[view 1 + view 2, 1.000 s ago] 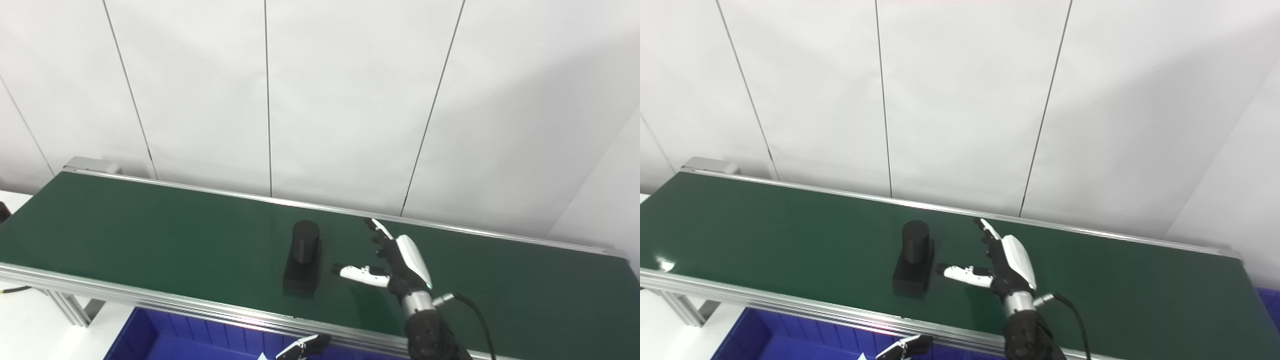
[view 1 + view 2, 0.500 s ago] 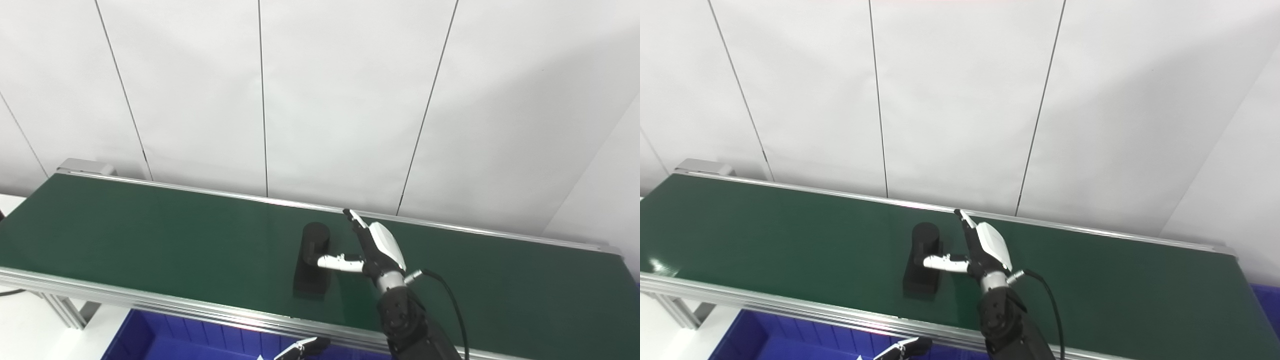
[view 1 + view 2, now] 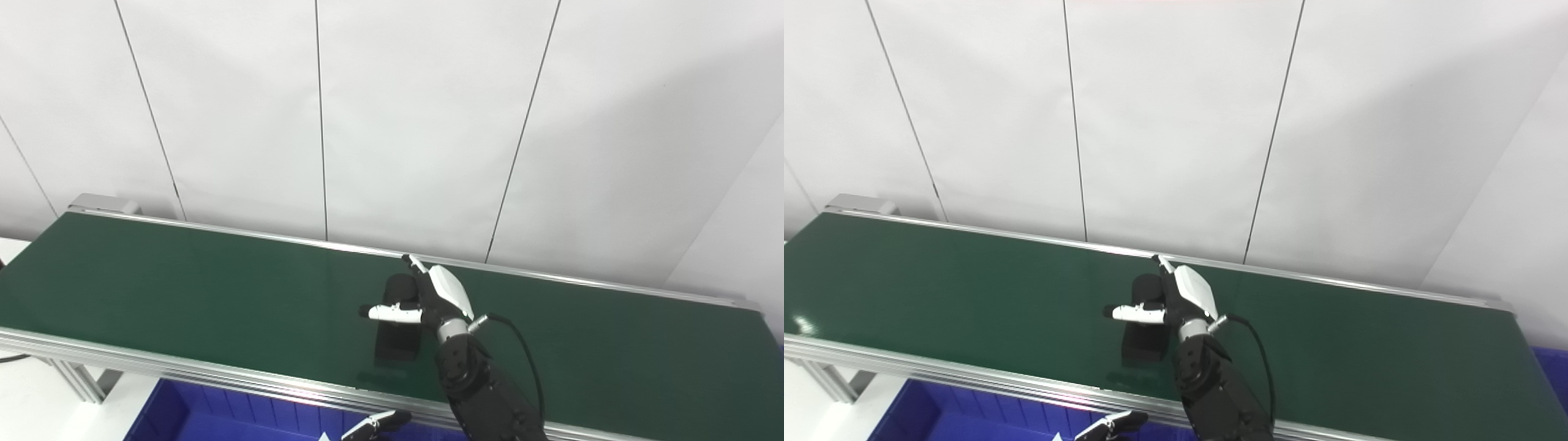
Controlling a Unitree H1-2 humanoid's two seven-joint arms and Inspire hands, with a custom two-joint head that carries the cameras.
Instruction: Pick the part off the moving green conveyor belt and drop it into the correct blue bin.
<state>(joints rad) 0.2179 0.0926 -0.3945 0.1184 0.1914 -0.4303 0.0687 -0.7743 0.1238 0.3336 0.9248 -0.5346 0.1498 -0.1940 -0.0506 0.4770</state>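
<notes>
A black part [image 3: 397, 344], a short cylinder on a rectangular base, stands on the green conveyor belt [image 3: 184, 288] near its middle. My right hand [image 3: 440, 297] is at the part's right side, at cylinder height. Its thumb [image 3: 392, 313] reaches across the front of the cylinder and its straight fingers pass behind it. The fingers are spread and not closed on the part. Only the fingertips of my left hand [image 3: 375, 424] show at the bottom edge, below the belt's front rail. A blue bin [image 3: 202, 416] sits under the front rail at the lower left.
The belt has aluminium rails along the front [image 3: 184, 367] and back [image 3: 257, 231]. A white panelled wall stands right behind it. A corner of a second blue bin [image 3: 1552, 367] shows at the far right. A black cable [image 3: 527, 361] loops off my right wrist.
My right hand has moved left from beside the part until thumb and fingers stand around the cylinder. The part has ridden a little to the right on the belt.
</notes>
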